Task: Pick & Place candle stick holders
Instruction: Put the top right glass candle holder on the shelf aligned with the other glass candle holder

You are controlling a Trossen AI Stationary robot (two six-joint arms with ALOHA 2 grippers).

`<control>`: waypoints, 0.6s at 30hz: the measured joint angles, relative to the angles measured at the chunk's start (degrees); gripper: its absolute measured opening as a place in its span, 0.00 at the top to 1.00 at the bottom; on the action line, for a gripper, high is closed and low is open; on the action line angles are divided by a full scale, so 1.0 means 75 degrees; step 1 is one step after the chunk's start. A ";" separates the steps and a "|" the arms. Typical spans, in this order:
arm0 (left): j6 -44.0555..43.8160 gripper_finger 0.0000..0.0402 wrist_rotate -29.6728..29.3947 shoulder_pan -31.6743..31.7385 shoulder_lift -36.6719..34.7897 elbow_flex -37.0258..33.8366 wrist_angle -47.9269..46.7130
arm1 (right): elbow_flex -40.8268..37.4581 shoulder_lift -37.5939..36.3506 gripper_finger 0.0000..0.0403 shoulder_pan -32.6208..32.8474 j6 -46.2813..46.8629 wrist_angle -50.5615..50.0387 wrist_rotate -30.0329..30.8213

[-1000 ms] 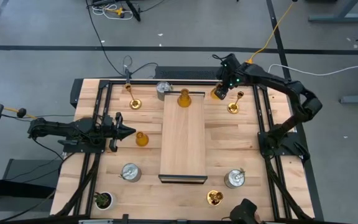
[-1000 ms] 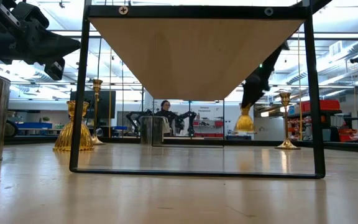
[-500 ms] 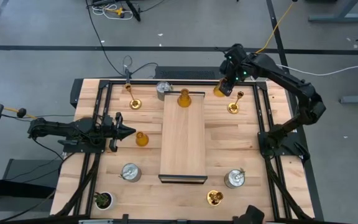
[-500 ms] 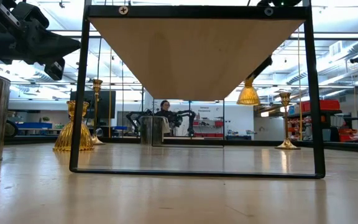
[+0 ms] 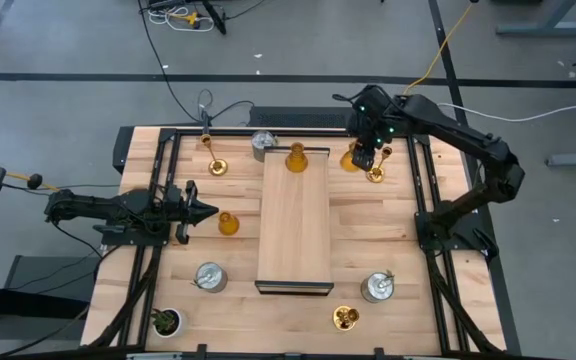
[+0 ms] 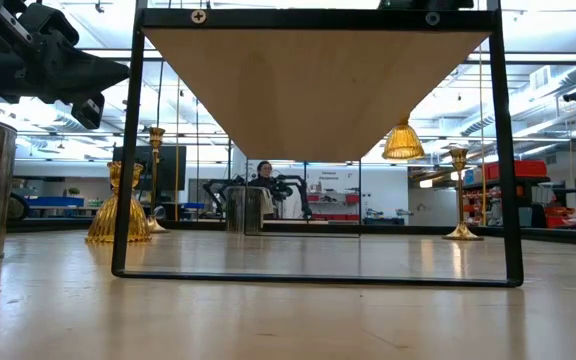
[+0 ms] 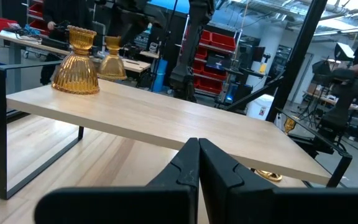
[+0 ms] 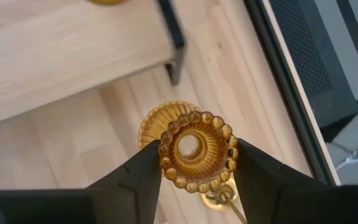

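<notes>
Lifted clear of the table since a second ago and carried a little nearer the raised wooden shelf [image 5: 294,222]: an amber holder [image 8: 196,151], pinched at its beaded rim by the right gripper [image 5: 362,157] above the far right corner. From left to right: left gripper [image 5: 200,210] closed on nothing, waiting at the left edge beside a second amber holder [image 5: 228,223]; a third amber holder [image 5: 296,157] standing on the shelf's far end; a gold stemmed holder [image 5: 377,172] just beside the lifted one.
</notes>
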 joint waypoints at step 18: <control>0.0001 0.98 0.0000 0.0002 0.0002 -0.0001 0.0000 | 0.0380 -0.0227 0.57 0.1039 -0.0801 0.0324 0.0003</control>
